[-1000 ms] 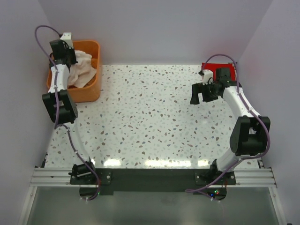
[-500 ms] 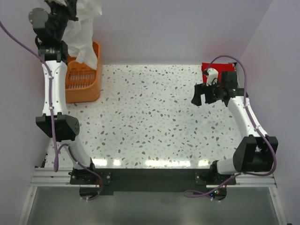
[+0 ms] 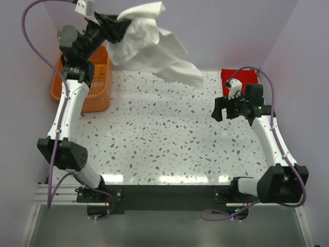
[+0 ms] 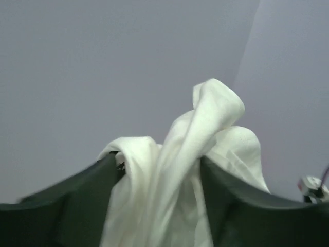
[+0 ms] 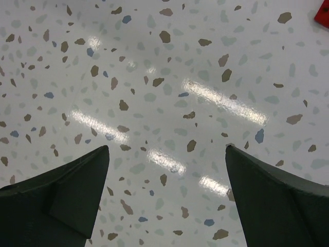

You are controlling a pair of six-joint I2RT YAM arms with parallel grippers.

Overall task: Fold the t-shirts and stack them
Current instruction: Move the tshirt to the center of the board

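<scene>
Left gripper (image 3: 109,34) is opening around a bunch of the cream-white t-shirt (image 3: 154,49), raised high over the counter's far-left corner. Half a second ago the shirt was hanging straight down over the orange basket (image 3: 96,85); now the left arm is swinging it rightward. The cloth is flaring out in the air over the far edge, its trailing end reaching toward the middle of that edge. One second ago it was still lying in the basket, which is now showing its slotted floor with the shirt out. In the left wrist view, cloth is filling the gap between the fingers (image 4: 92,190). Right gripper (image 3: 224,108) is hovering near the right edge with its jaws spread wide, holding nothing, only speckled counter (image 5: 154,77) under it. It is sitting slightly higher than before. Red t-shirt (image 3: 241,77) is lying as a flat square in the far-right corner, just behind the right gripper, unmoved.
</scene>
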